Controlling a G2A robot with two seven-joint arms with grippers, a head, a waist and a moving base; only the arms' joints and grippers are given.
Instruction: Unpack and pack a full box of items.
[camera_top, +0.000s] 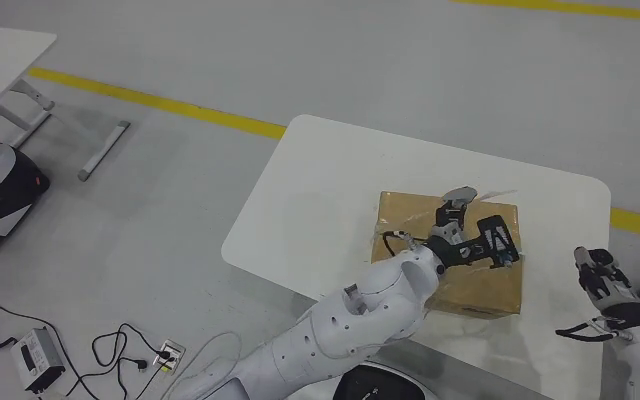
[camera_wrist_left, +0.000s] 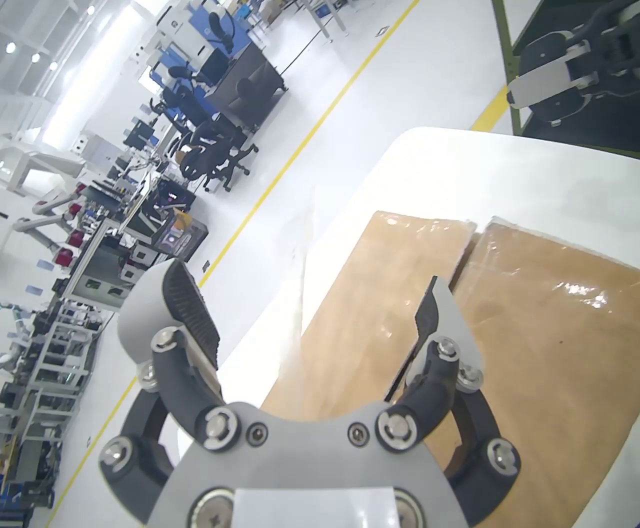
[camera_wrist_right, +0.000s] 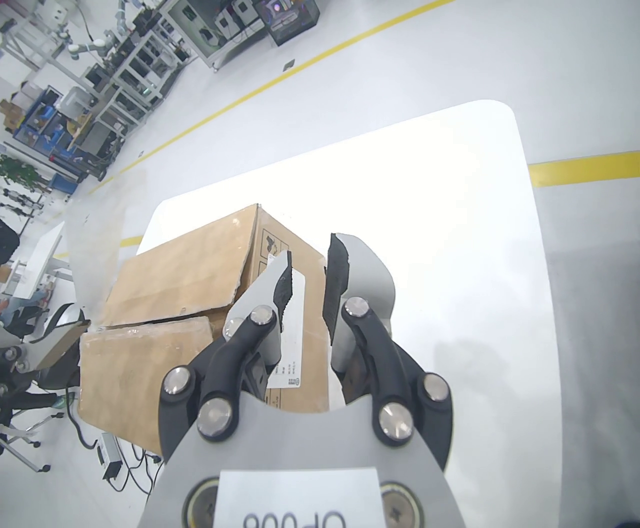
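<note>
Top view: the box (camera_top: 490, 290) sits close to the worktop's (camera_top: 320, 200) near edge, with wide white surface to its left and beyond. Left fingers (camera_wrist_left: 185, 300) hang spread wide above its flaps. Right fingers (camera_wrist_right: 367, 275), narrowly parted and holding nothing, are off its right side.

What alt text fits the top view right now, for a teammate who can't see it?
A brown cardboard box, flaps down, sits on a white table, with the left gripper open over its top. The right gripper is off to the box's side, near the table's edge.
</note>
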